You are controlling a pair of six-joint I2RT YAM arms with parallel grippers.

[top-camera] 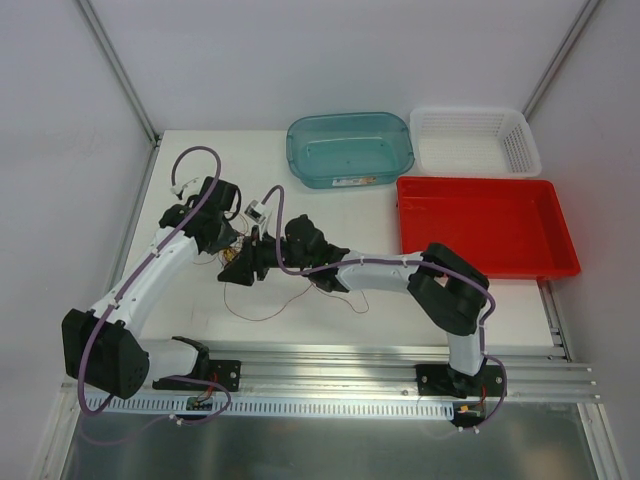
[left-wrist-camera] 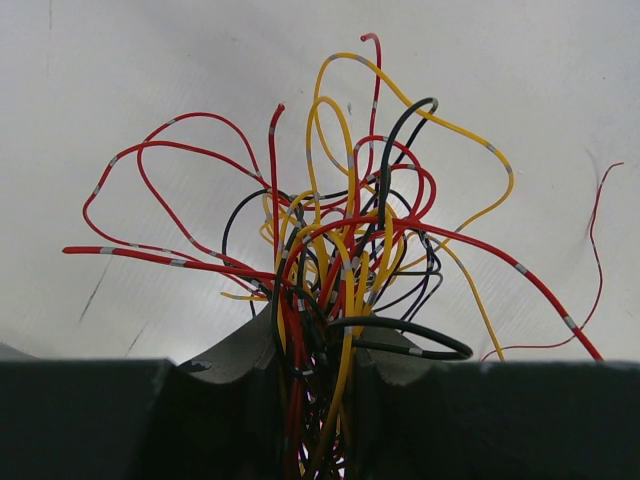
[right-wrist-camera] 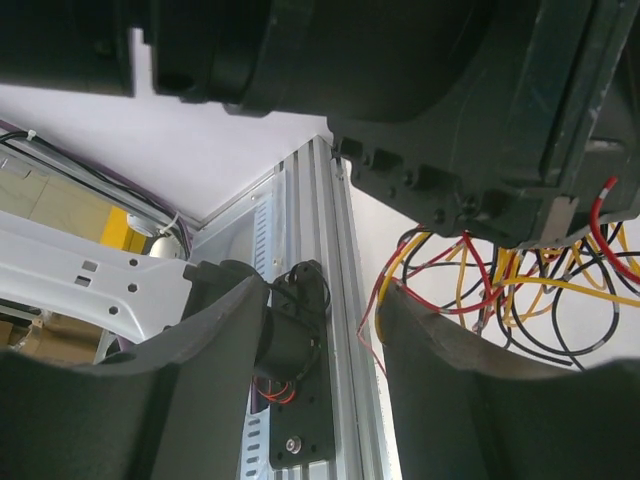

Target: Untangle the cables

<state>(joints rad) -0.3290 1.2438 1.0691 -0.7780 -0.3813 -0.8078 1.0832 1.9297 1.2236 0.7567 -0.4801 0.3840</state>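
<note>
Your left gripper [left-wrist-camera: 315,345] clamps the tangled thin red, yellow and black cables [left-wrist-camera: 340,220] over the white table [top-camera: 350,212], anchoring them; your right gripper [right-wrist-camera: 325,330] gapes wide beside them, empty, likely to pluck 1 strand.

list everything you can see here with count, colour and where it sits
cables: one tangle, red, yellow and black, left of table centre
bin: 1, see-through teal, far edge of table
basket: 1, white, far right corner
tray: 1, red, right side, nearer than the basket
table: 1, white
rail: 1, silver, near edge under the arm bases
left arm: 1, white and black, jaws shut on the cables
right arm: 1, white and black, jaws open beside the tangle
</note>
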